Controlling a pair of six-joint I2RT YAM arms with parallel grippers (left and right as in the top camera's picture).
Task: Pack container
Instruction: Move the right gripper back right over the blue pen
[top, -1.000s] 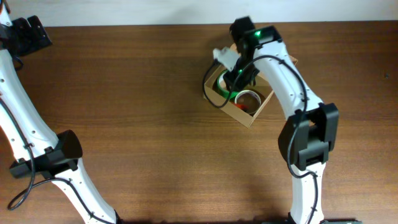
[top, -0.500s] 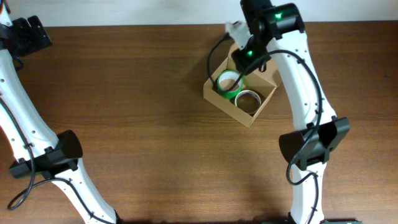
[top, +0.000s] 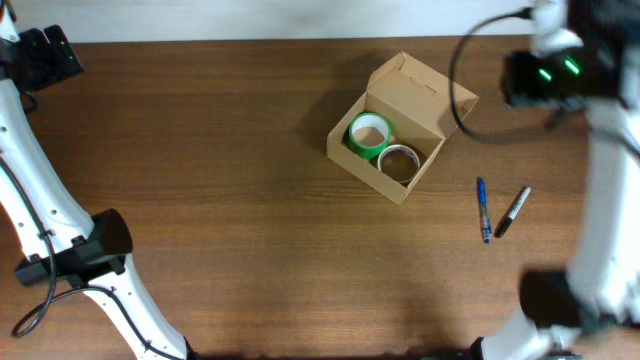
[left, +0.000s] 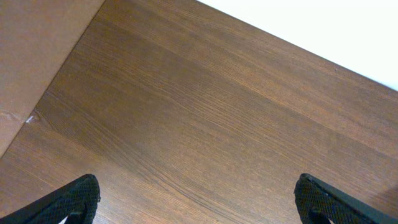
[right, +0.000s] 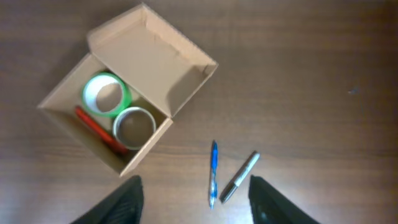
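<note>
Overhead view: container (top: 420, 92) on table (top: 220, 200), lid flap open, well apart from blurred right arm (top: 603, 200).
Right gripper (right: 196, 202): jaws spread, holding nothing, up and clear of container.
Left gripper (left: 199, 202): spread wide, empty, far from container.
Right wrist only: red item (right: 93, 127) beside green tape roll (right: 106, 94) inside.

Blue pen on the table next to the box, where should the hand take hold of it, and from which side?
Take the blue pen at mid-barrel or slightly toward the end where the marker splays away. Come straight down from above and close across its width. It lies flat on the table, so only its top is open, and the marker nearly meets its other end.
</note>
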